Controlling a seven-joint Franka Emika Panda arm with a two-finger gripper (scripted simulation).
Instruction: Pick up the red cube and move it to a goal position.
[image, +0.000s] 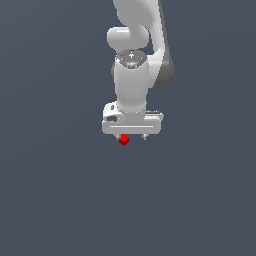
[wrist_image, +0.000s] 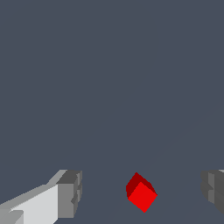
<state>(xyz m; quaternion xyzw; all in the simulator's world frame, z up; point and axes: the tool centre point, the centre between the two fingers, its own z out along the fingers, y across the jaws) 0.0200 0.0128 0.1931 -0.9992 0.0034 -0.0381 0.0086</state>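
Note:
The red cube (image: 124, 140) is a tiny bright red block lying on the dark grey floor, just under the white gripper (image: 132, 137). In the exterior view it sits close to the finger on that view's left. The wrist view shows the red cube (wrist_image: 141, 197) in the gap between the two grey fingertips (wrist_image: 70, 194), turned cornerwise to them and touching neither. The gripper (wrist_image: 142, 192) is open, its fingers spread far wider than the cube. The other fingertip is cut off by the frame's edge.
The white arm (image: 132, 75) rises straight above the gripper toward the top of the exterior view. A plain dark grey floor (image: 60, 200) fills the surroundings, and no goal marker shows.

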